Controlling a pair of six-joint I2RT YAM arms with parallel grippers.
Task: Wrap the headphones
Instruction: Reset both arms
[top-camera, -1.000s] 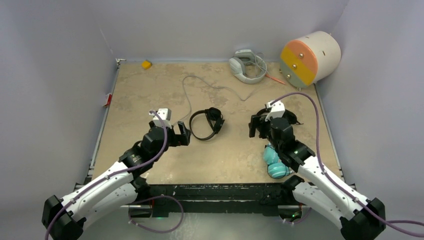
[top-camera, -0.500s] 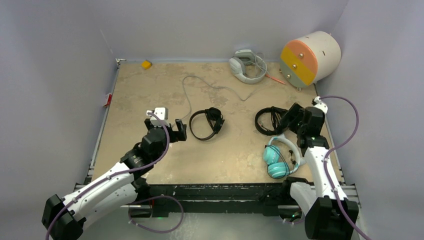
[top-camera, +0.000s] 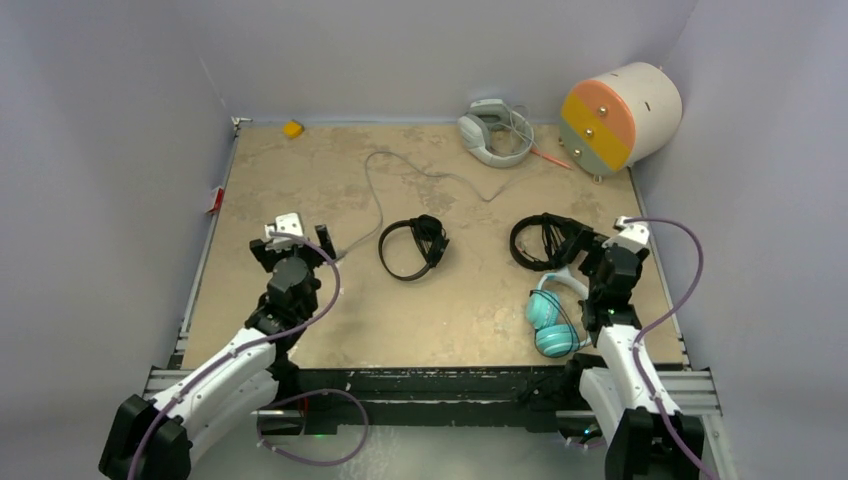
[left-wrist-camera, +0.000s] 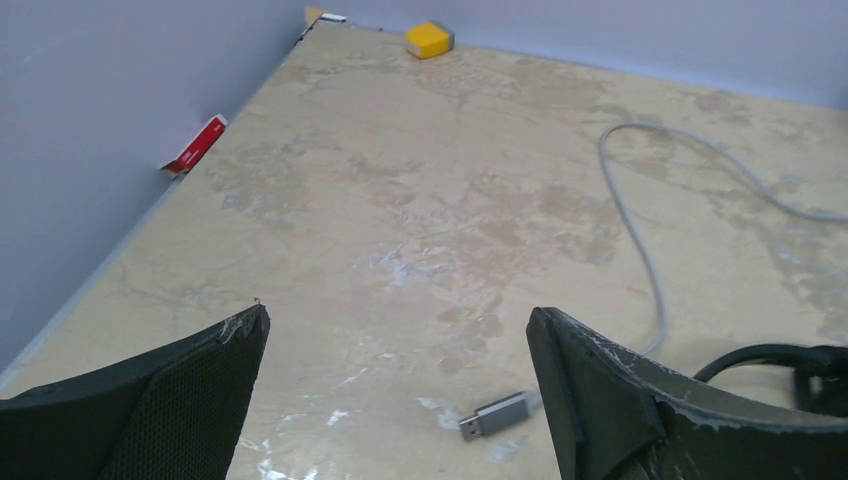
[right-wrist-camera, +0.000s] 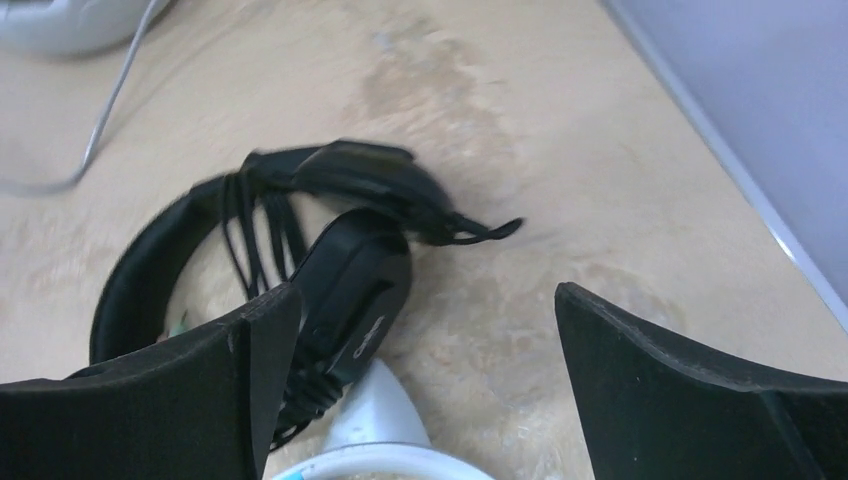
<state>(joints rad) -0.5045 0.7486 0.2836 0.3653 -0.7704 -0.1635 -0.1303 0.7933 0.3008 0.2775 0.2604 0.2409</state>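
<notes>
Four pairs of headphones lie on the table. One black pair rests at the middle. A second black pair, its cord wound round the band, lies at the right. The teal pair with the white cat-ear band sits just nearer than that. My right gripper hovers open over the white band's ear tip, beside the wound black pair, holding nothing. My left gripper is open and empty, left of the middle pair.
A grey-white headset lies at the back; its grey cable runs to a USB plug on the table between my left fingers. An orange-and-yellow drum stands back right, a yellow block back left, and a red tag sits at the left wall.
My right arm has drawn back to the right, off the wound black pair, which now lies uncovered. My left arm has swung left, away from the middle pair.
</notes>
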